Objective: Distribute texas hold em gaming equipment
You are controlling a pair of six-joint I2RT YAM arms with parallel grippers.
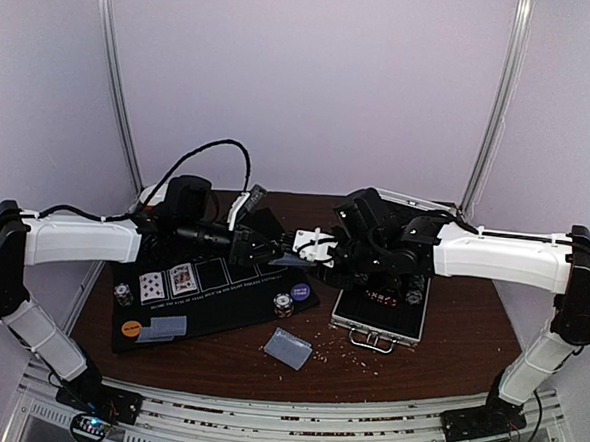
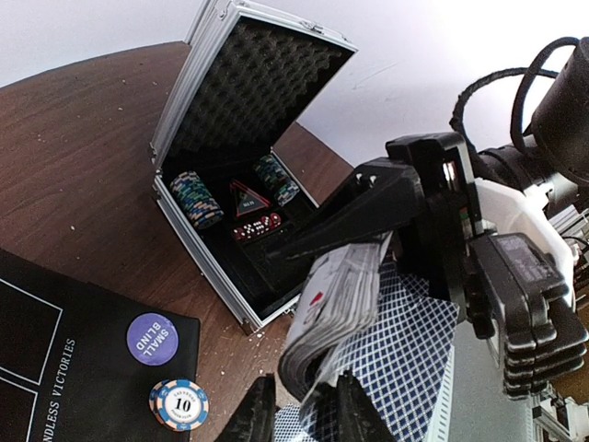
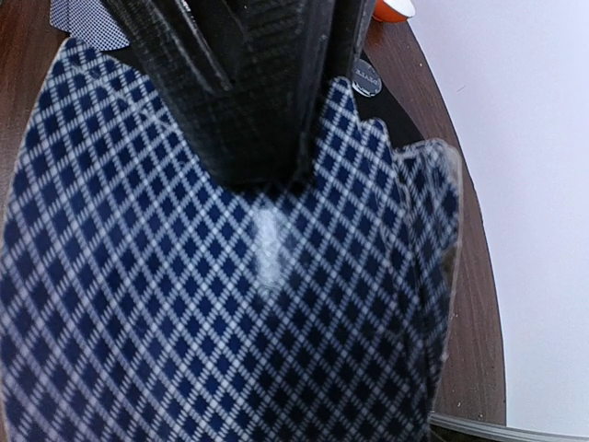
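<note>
Top, meeting point: just off the case's point(image 1: 379, 324) left side, my right claw point(image 1: 305, 250) and left claw point(image 1: 271, 250) meet at the deck point(image 1: 288, 262).
Left wrist, left claw: fingers point(image 2: 256, 416) spread, straddling the deck's lower edge. I'd close on one card only, then pull slowly.
Right wrist, right claw: pinching the deck, whose card backs fill the view. I'd hold firm.

Bare table point(image 1: 469, 327) right of the case point(image 1: 374, 328); left arm point(image 1: 83, 240) and right arm point(image 1: 503, 256) bunched mid-table, card deck point(image 2: 336, 304) between.

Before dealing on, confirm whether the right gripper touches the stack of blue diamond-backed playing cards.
Touching. In the right wrist view the right gripper presses flat against the blue diamond-backed playing cards, no gap.
</note>
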